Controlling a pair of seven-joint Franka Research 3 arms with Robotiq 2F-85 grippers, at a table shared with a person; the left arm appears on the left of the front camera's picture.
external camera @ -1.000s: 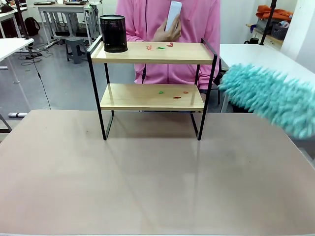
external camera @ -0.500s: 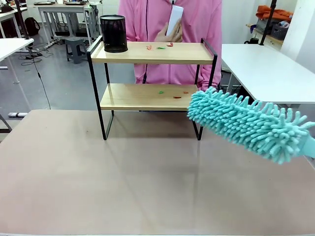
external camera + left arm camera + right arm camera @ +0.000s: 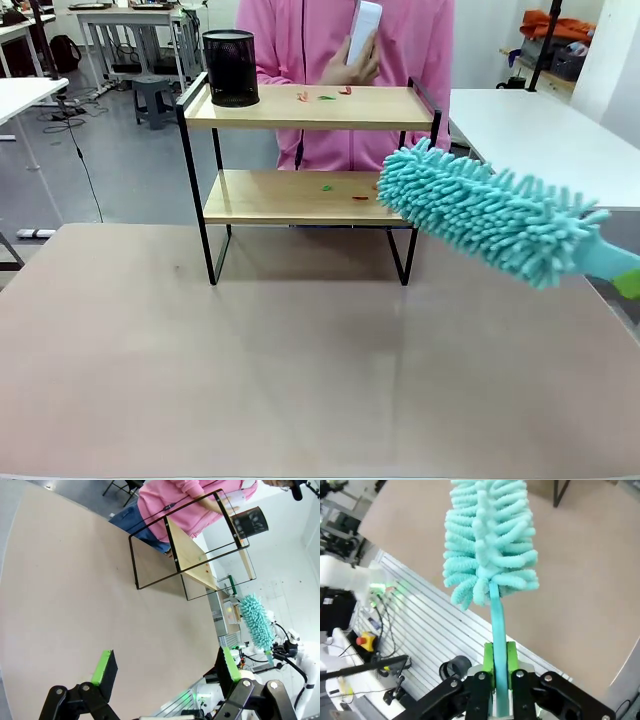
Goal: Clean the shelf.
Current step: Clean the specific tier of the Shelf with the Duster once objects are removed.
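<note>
Can't see right end of shelf (image 3: 300, 107) lower board or mid part of its right front leg: behind duster (image 3: 490, 215). Can't follow duster handle past front view's right edge. Can't identify coloured scraps (image 3: 327, 187) on both boards: too small.

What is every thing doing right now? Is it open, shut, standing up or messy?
Small two-tier wooden shelf with black metal frame: upright, little coloured scraps on both boards.
Black mesh cup: upright on the top board's left end.
Fluffy teal duster: tilted, head near the shelf's right end, handle gripped.
Right gripper: shut on the duster's handle.
Left gripper: open, empty.
</note>
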